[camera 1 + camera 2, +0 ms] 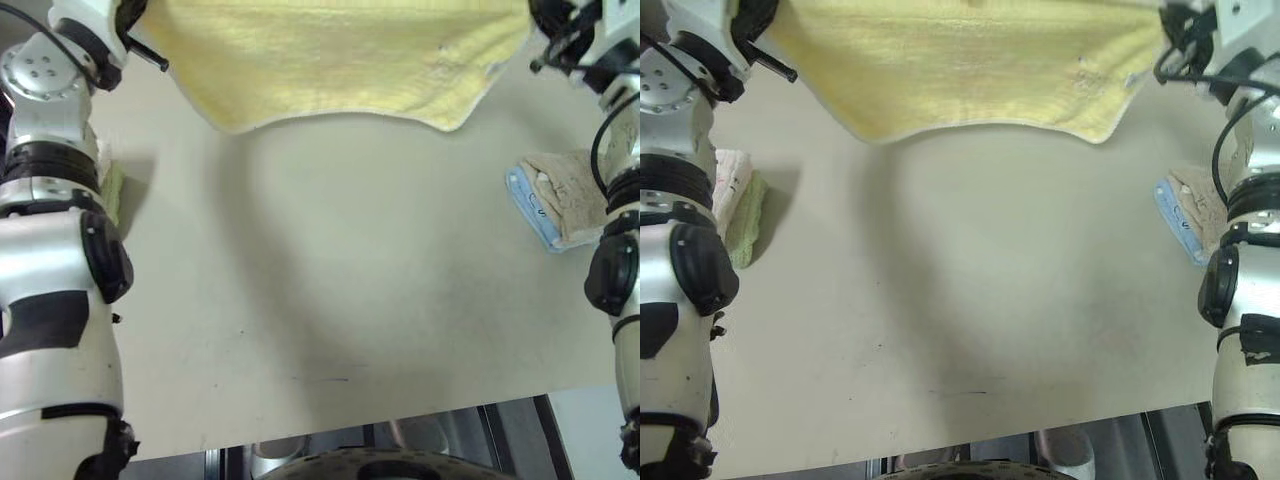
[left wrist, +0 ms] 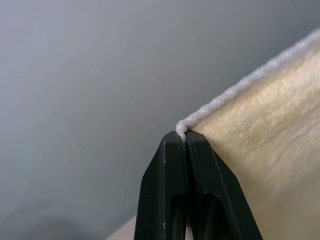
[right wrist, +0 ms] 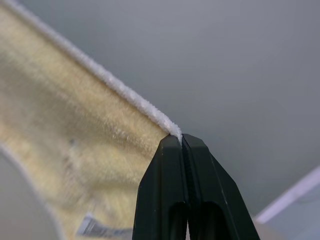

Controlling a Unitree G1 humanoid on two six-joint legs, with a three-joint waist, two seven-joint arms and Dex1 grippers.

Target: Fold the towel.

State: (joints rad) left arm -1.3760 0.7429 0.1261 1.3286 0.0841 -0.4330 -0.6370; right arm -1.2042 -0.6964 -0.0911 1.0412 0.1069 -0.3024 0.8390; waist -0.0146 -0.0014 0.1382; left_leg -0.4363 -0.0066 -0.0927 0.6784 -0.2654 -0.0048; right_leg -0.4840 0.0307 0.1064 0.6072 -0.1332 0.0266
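Towel (image 1: 330, 60) up in the air, stretched between both arms across the twelve o'clock edge of the head view, its long axis running straight from nine to three. The left gripper (image 2: 186, 137) is clamped tight on one top corner, fingers pressed together with just the cream hem poking out above the tips. Same story on the other side: the right gripper (image 3: 181, 140) pinches the opposite top corner, hem caught between closed fingers, a small label dangling lower down on the cloth. So each claw owns one end, neither nearer than the other, and the cloth hangs from them toward six o'clock, its lower edge sagging in a wavy line just above the table (image 1: 330, 300).

That is the relation to watch: the sheet hangs below the grippers, free edge lowest, so I'd judge the next move has to lay that lower edge onto the tabletop first and then carry the held corners over it.

Room looks generous. The middle of the table is bare from the hanging edge all the way to the near rim at six o'clock. Watch the flanks, though: a beige towel on a blue pad (image 1: 555, 205) sits at three o'clock beside the right arm, and a small folded stack of cloths (image 1: 738, 205) lies at nine o'clock by the left arm.
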